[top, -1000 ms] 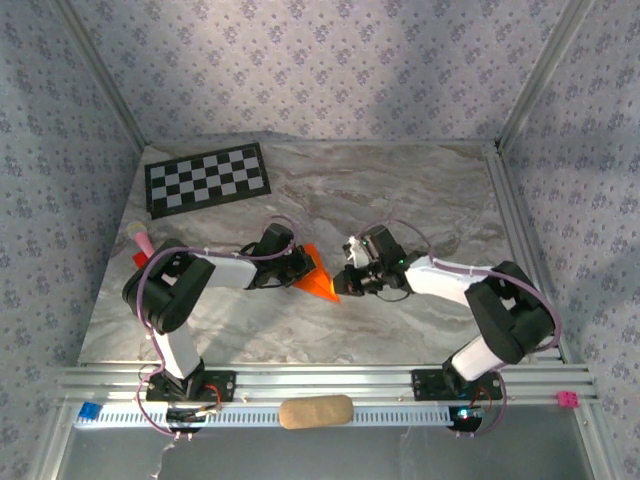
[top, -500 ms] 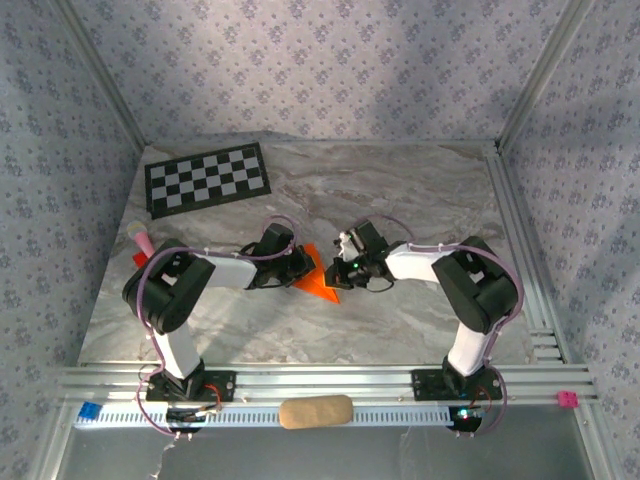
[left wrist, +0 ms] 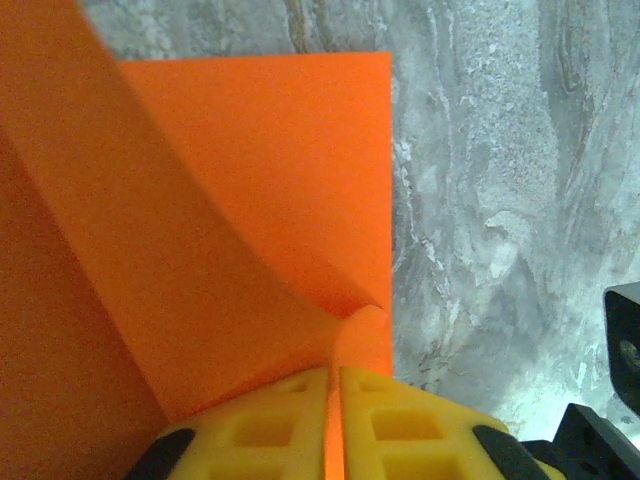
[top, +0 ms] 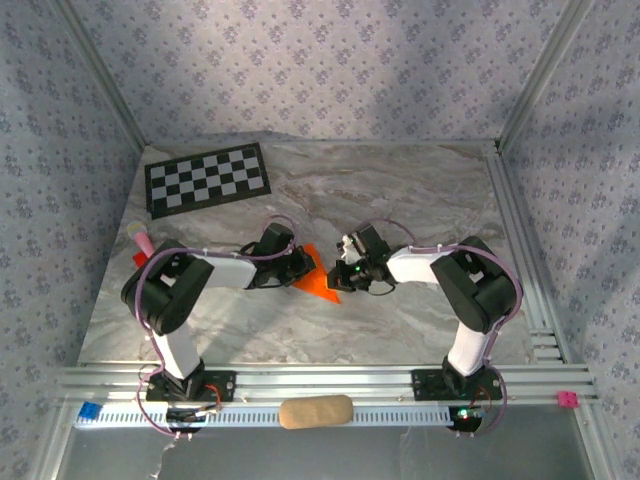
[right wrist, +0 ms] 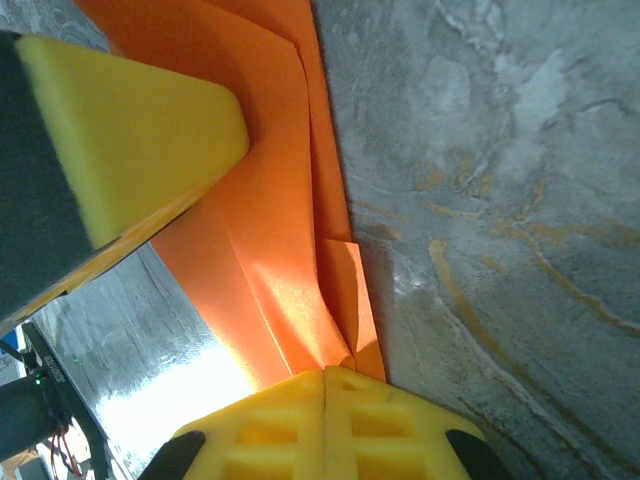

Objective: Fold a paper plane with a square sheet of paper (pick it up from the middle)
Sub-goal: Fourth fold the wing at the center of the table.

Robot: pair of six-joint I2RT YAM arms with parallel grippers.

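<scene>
Grey marbled tabletop (top: 430, 200) spreads under both arms, and at the centre of the overhead view lies a thin, creased bright orange sheet of paper (top: 318, 278), a wedge whose long axis runs upper left to lower right, narrow tip aimed lower right. At its left, the left gripper (left wrist: 333, 385) is clamped on a raised flap, seemingly to fold it over. At its right edge, the right gripper (right wrist: 325, 385), pads together, touches the sheet, probably steadying it; whether it pinches paper is unclear.

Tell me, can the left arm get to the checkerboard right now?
Probably yes: bare table leads to the checkerboard. But the left gripper is pinching the paper and must let go first.
</scene>
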